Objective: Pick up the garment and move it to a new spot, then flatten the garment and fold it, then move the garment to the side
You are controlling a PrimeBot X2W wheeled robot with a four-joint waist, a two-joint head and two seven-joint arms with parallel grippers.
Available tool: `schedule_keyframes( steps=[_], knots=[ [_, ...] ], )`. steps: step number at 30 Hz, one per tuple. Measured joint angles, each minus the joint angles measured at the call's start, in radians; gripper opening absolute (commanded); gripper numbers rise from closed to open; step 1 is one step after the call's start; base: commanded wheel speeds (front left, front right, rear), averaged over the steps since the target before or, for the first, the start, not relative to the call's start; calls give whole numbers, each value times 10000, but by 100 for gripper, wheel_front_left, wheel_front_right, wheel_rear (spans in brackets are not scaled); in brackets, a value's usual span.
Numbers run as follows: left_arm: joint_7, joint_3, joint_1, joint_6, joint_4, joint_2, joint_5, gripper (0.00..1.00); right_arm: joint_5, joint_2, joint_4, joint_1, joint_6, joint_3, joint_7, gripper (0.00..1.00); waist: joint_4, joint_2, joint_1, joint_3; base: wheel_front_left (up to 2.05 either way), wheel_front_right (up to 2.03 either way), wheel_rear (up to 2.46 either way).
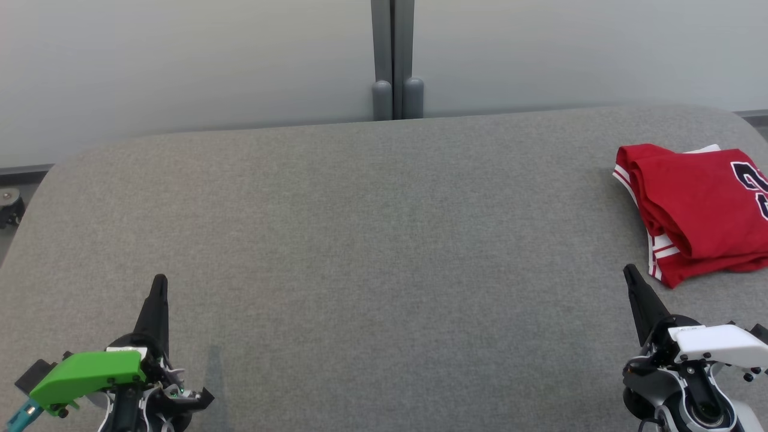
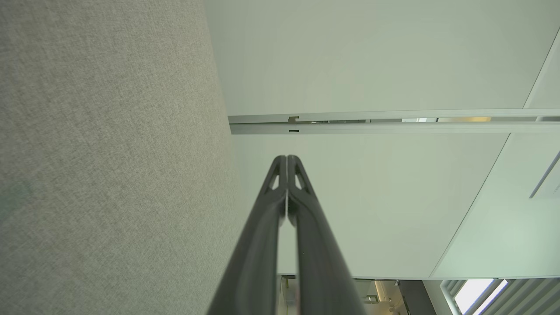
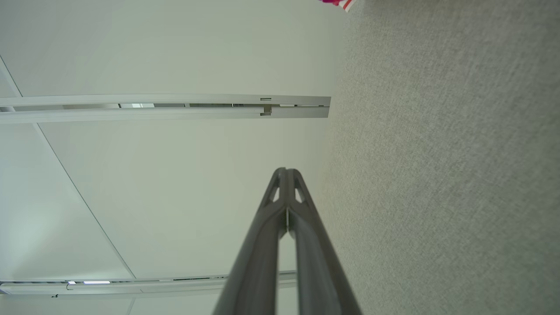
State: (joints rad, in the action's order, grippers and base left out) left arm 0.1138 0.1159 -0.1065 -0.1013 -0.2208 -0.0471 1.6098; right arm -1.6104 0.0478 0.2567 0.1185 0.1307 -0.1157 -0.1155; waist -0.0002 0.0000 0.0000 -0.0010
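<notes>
Pressed together, empty: left jaws, right jaws, over near table. Folded red garment lying far right, apart.

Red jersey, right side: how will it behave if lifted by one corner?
Likely floppy: the red jersey lies in soft folded layers, so a corner lift would probably unfold it. Probably light, being thin cloth. On the felt-like grey surface a push may bunch it rather than slide.
</notes>
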Motion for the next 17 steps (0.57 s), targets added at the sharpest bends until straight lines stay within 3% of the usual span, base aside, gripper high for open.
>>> schedule_keyframes(
  steps=[17],
  knots=[
    [0, 0, 0, 0, 0, 0, 0, 0, 0, 0, 0, 0, 0, 0, 0, 0, 0, 0, 0, 0, 0, 0, 0]
  ],
)
